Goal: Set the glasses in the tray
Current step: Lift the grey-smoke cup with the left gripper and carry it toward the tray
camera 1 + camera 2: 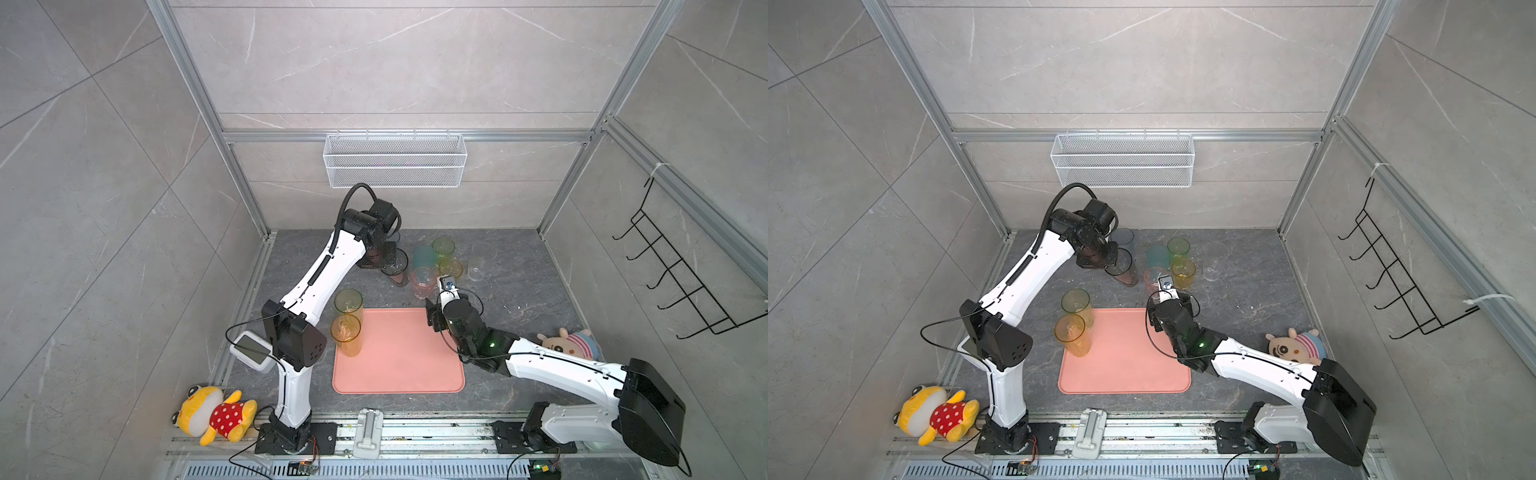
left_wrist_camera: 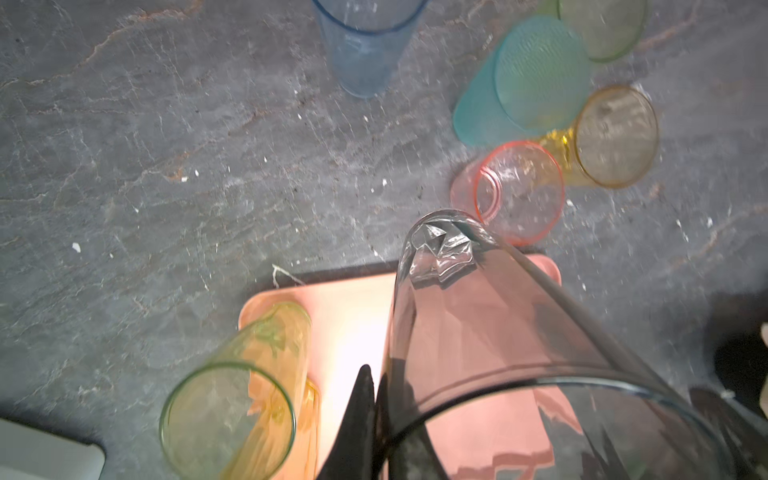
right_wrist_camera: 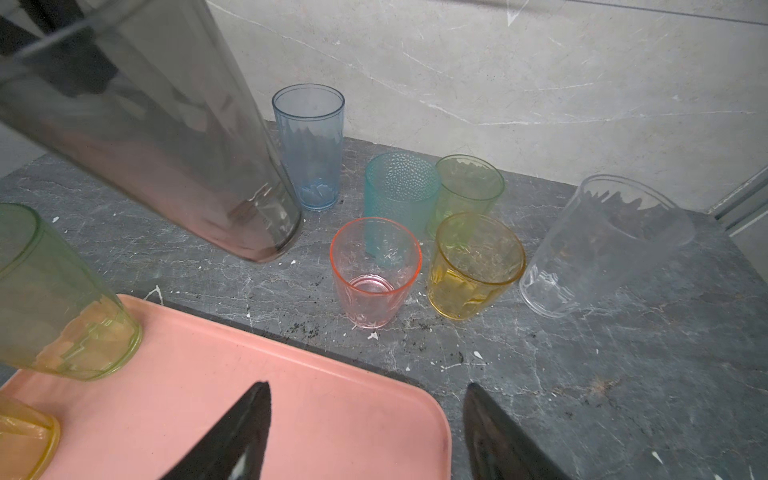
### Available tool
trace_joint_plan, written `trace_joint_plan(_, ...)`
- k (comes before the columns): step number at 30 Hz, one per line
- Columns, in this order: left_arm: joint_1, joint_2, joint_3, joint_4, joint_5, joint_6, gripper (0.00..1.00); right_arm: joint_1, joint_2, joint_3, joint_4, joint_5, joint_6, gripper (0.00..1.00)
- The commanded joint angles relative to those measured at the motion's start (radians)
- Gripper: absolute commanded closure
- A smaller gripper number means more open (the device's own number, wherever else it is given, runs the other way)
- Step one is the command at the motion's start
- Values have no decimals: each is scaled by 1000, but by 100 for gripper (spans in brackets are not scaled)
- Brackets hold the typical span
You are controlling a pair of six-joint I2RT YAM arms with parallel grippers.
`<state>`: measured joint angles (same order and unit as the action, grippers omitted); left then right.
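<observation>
Closest to the left wrist lens is the smoky grey tumbler (image 2: 498, 353), tilted and pinched at its rim by the left end effector (image 2: 376, 395), whose fingers are clenched tight on the wall, apparently one inside and one outside. Its base hangs over the tabletop (image 1: 519, 291) just beyond the far edge of the tray (image 1: 399, 365); whether it clears the surface I cannot tell. Two glasses already stand in the tray along its left edge: the yellow-green tumbler (image 1: 348, 301) at the far-left corner and the tall amber tumbler (image 1: 345, 332) just nearer than it. Six wait on the tabletop beyond the tray's far edge: the blue-grey tumbler (image 3: 309, 145), teal tumbler (image 3: 401, 187), green tumbler (image 3: 469, 187), pink tumbler (image 3: 374, 270), short yellow tumbler (image 3: 473, 266) and clear tumbler (image 3: 602, 249), the pink one lying nearest the tray. The right end effector (image 3: 368, 390) hovers over the tray's far-right corner, fingers spread and empty, facing the pink tumbler. By my reckoning the job is under a third done: two placed, a third in hand, six untouched.
</observation>
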<state>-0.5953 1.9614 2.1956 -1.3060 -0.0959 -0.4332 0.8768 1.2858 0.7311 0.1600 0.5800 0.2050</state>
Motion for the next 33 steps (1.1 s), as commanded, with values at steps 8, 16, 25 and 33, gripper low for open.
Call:
trace_joint_plan(8,-76,-141,-65,-83,-23,8,100,7,-15,-15,30,22,-7,26)
trace_joint_plan(16,-119,-225,-160,-115,-22,-14,100,6,-15,-22,47,42,-17,26)
trace_joint_plan(25,-153,-332,-319,-121,1,-53,100,6,-11,-27,58,41,-15,26)
trace_joint_plan(33,-191,-438,-476,-121,10,-110,100,7,-14,-32,65,43,-11,26)
